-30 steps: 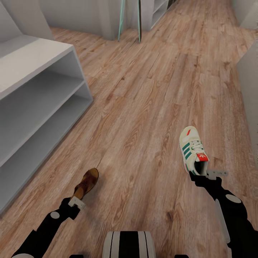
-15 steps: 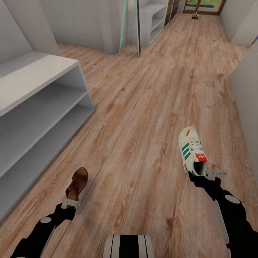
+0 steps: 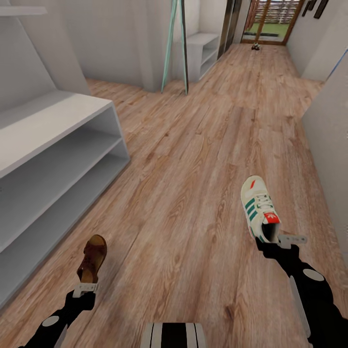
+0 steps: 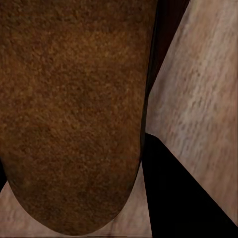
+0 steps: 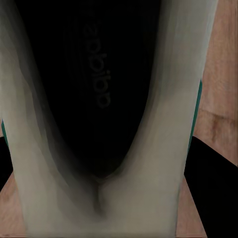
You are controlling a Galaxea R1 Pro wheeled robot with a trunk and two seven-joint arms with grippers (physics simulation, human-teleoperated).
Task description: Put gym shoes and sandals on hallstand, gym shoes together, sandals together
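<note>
My left gripper (image 3: 85,288) is shut on the heel of a brown sandal (image 3: 93,257), held above the corridor floor (image 3: 193,159) at the lower left of the head view. The left wrist view looks straight at the sandal's brown footbed (image 4: 74,114). A cream-white gym shoe (image 3: 258,208) with green stripes and a red-orange tab hangs at the right, my right gripper (image 3: 282,240) shut on its heel. Its dark inside (image 5: 99,84) faces the right wrist camera. The hallstand (image 3: 43,159), a pale bench with two low open shelves, stands to the left of the sandal.
A mint-green leaning frame (image 3: 175,46) and a plain white shelf unit (image 3: 203,50) stand further down the corridor. A glazed door (image 3: 273,21) closes the far end, with a small object (image 3: 255,47) on the floor before it. A grey wall (image 3: 326,140) runs along the right.
The head camera has tilted up, showing more of the corridor's far end. My left arm has drawn the sandal back and to the left. The right arm and gym shoe hold still.
</note>
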